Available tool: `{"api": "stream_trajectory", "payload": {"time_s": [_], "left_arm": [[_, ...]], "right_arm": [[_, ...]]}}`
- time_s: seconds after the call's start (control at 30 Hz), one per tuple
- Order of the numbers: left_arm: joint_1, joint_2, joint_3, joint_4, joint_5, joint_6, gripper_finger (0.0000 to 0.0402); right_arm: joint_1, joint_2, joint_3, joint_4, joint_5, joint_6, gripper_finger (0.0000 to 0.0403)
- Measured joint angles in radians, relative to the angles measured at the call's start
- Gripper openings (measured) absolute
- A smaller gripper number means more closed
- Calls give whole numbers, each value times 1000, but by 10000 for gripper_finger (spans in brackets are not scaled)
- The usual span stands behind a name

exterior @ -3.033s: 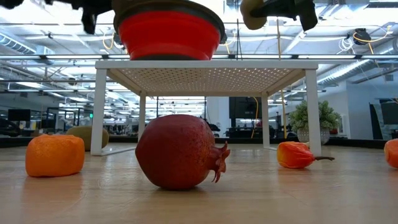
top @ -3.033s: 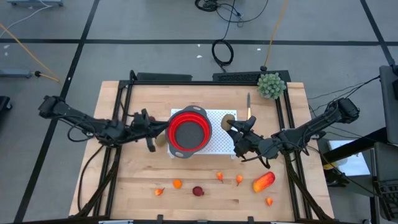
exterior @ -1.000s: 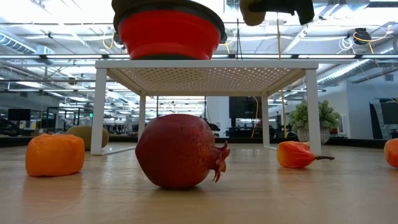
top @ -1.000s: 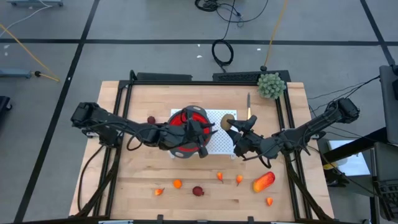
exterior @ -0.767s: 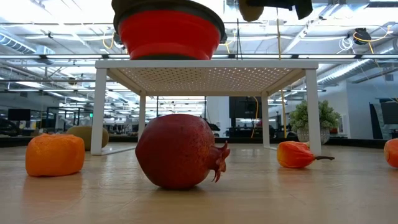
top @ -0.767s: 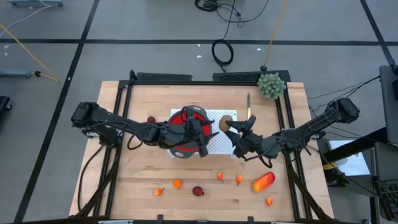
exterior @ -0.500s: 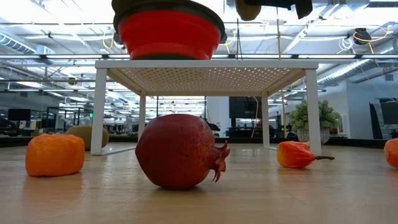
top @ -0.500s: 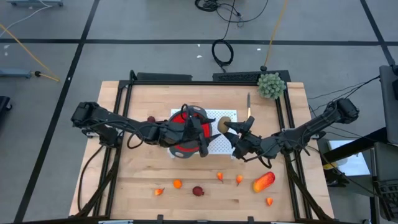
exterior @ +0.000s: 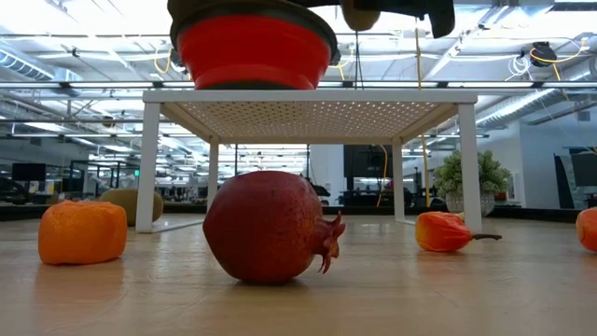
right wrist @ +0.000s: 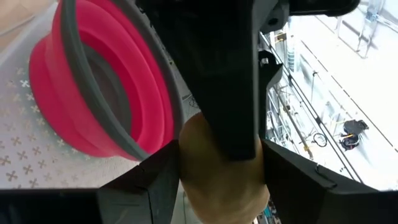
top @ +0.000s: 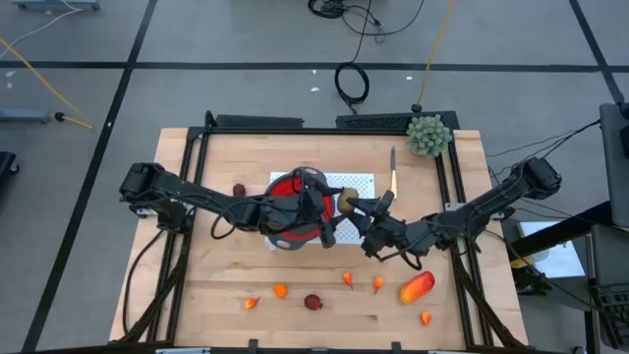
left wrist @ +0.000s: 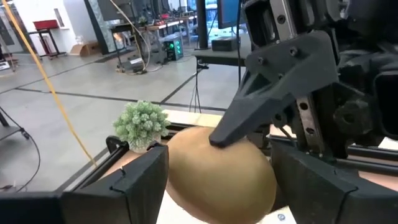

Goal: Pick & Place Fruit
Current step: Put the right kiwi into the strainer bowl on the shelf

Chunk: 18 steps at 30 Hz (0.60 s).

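Observation:
A brown kiwi (top: 347, 204) hangs just right of the red bowl (top: 285, 206), which stands on the white perforated stand (top: 360, 182). My right gripper (top: 354, 207) is shut on it. My left gripper (top: 324, 211) is open over the bowl's right rim. The kiwi (left wrist: 217, 177) shows close between its fingers, and I cannot tell whether they touch it. On the near table lie a dark red pomegranate (top: 313, 302), small orange bits (top: 280, 290) and a red-orange oblong (top: 417, 287). A dark red ball (top: 238, 190) lies left of the stand. My right gripper pinches the kiwi's two sides (right wrist: 193, 168) between its fingers, coming from the table's right. One finger (left wrist: 261, 106) lies on the kiwi's upper side. The kiwi (exterior: 360, 16) is lifted clear, above the stand's top and level with the bowl's rim.
A green bushy ball (top: 428, 135) stands at the far right corner. A slim knife (top: 392, 169) lies by the stand's far right edge. Another kiwi (exterior: 131, 205) lies on the table behind the stand's left leg. The dark frame rails (top: 197, 177) run along both table sides.
My right gripper has carried the kiwi toward the table's left, up to the bowl's right rim and my left gripper, keeping it lifted. My left gripper has moved from the bowl's left side to over the bowl.

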Motion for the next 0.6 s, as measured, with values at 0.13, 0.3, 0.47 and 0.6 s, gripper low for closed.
{"api": "stream_trajectory", "payload": {"time_s": [0.13,0.3,0.47,0.6], "left_arm": [[2,0,0,-12,0,-10,278],[2,0,0,-14,1,-14,261],[2,0,0,-22,2,-42,238],[2,0,0,-33,2,-63,214]], "right_arm": [[0,0,0,10,-2,0,201],[0,0,0,17,-1,1,201],[0,0,0,17,-1,4,201],[0,0,0,18,0,7,201]]}}
